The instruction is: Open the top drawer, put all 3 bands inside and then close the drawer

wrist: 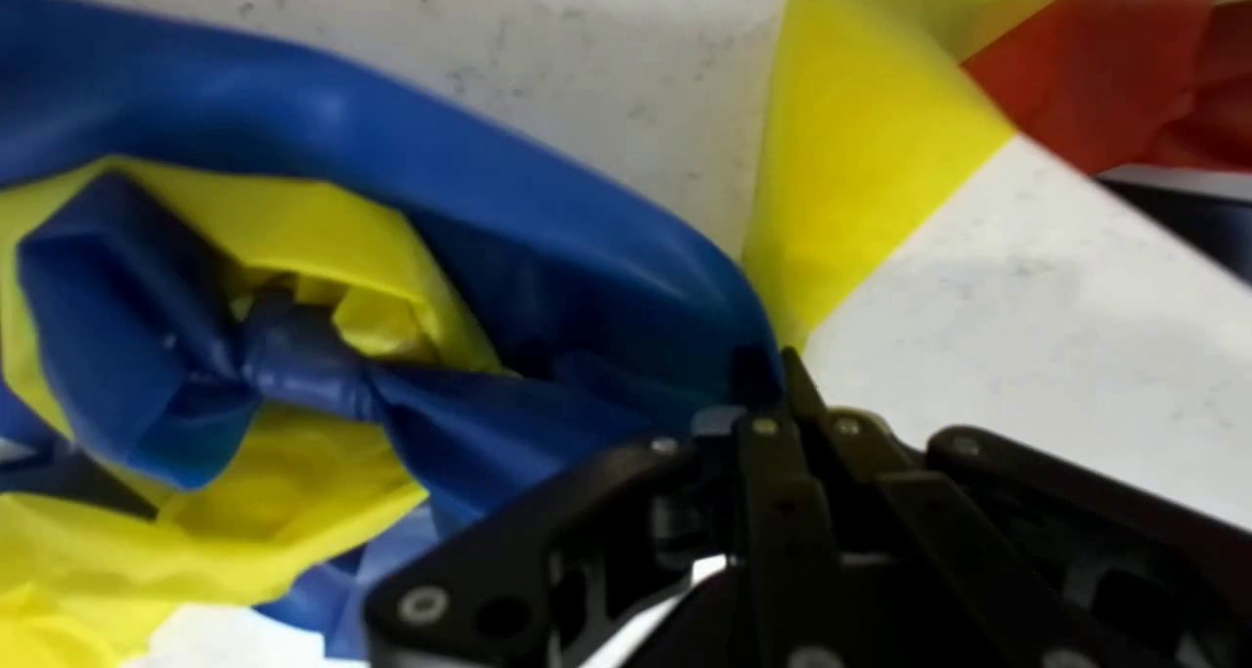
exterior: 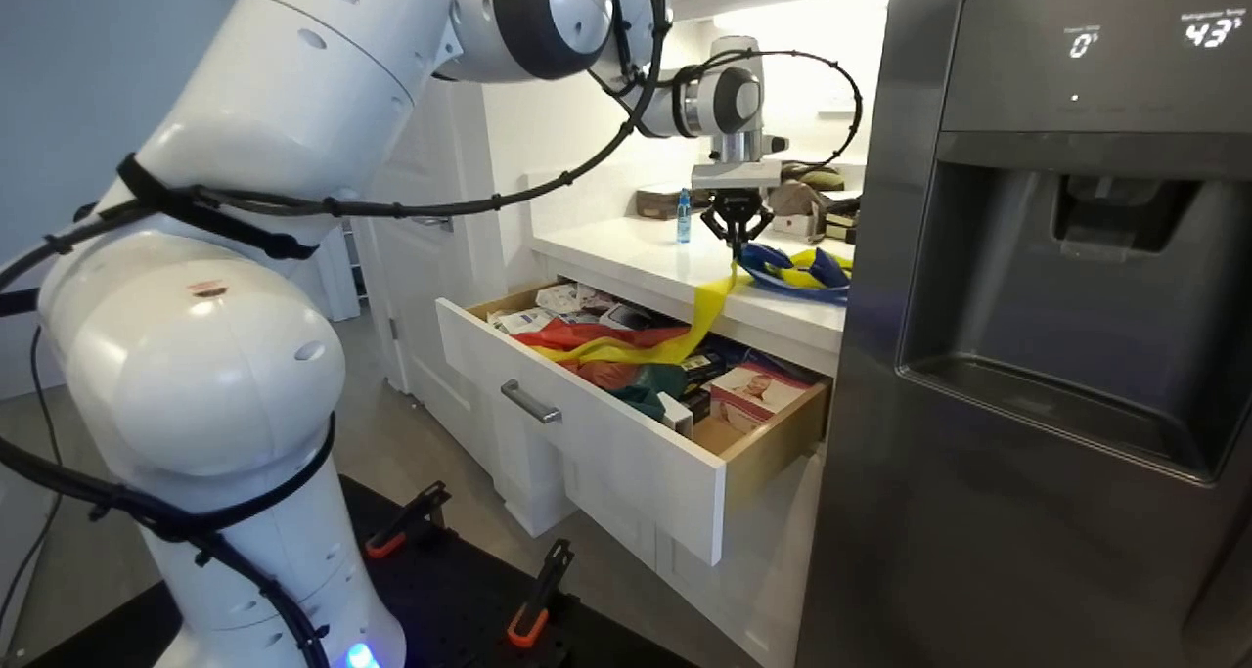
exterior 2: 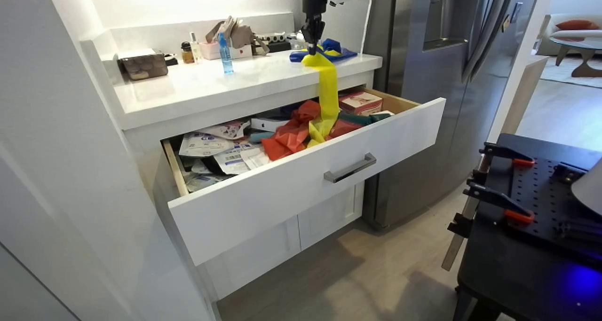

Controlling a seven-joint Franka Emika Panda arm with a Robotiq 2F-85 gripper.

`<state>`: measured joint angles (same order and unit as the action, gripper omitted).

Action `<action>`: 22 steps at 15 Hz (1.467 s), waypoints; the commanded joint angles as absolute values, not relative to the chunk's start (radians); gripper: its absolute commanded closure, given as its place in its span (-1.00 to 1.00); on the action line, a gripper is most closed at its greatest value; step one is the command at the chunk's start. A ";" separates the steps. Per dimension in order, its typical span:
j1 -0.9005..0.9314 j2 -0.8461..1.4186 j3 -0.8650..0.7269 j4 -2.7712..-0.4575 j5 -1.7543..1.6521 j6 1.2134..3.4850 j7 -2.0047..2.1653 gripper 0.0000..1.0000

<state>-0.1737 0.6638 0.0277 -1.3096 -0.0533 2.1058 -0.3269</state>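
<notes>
One yellow band (exterior 2: pixel 329 93) runs from the closed gripper (wrist: pixel 792 363), which appears to pinch it, over the front edge of the counter (exterior 2: pixel 263 76) and down into the pulled-out top drawer (exterior 2: pixel 282 201). Whether the adjoining blue band (wrist: pixel 548 223) is nipped too, I cannot tell. Both should prove light, limp and stretchy, hard to damage but likely to cling where entwined. The blue knot (wrist: pixel 305 367) looks the better hold, probably bringing the bundle along. A red band (exterior 2: pixel 292 132) lies inside the drawer.

Bands (exterior 2: pixel 345 54) on ctr (exterior 2: pixel 263 75), also in drwr (exterior 2: pixel 282 184) below, btl (exterior 2: pixel 225 54) to L
</notes>
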 commanded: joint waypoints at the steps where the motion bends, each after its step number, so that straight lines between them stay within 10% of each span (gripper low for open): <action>1: -0.165 0.454 0.052 -1.547 -0.052 2.095 -0.453 0.99; 22: 0.086 -0.183 0.076 -2.257 -0.082 2.068 -0.715 0.99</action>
